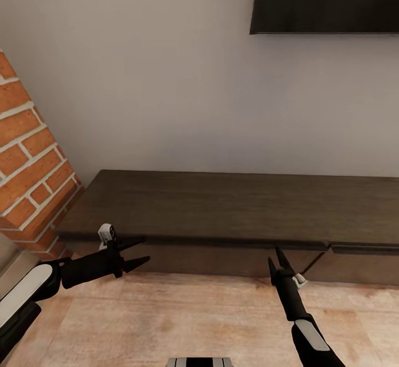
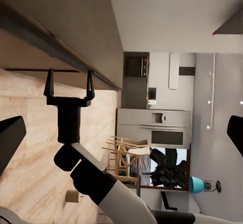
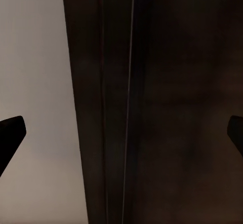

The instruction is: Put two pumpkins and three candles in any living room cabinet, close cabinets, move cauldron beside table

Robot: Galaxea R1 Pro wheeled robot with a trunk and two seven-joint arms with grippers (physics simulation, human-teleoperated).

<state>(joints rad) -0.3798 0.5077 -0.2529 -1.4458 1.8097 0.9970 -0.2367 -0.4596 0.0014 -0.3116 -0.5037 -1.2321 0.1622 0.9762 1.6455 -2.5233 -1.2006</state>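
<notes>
Both arms held out before the closed cabinet (image 1: 221,212), nothing in either gripper.

The cabinet runs along the wall below the TV (image 1: 327,0). The right gripper (image 1: 276,260) points at its front edge, fingers spread and empty — pushing on could jam a tip under the top's lip. The left gripper (image 1: 136,251), also spread, reaches sideways along the front, brick column (image 1: 30,179) at the cabinet's end.

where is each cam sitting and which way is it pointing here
Head view: high on the robot, looking down at the cabinet by the wall; left gripper and right gripper show.
Left wrist view: on the left arm, looking sideways along the cabinet front toward a kitchen; the right gripper shows.
Right wrist view: on the right arm, facing the cabinet close up; dark fingertips.
All share the cabinet.
</notes>
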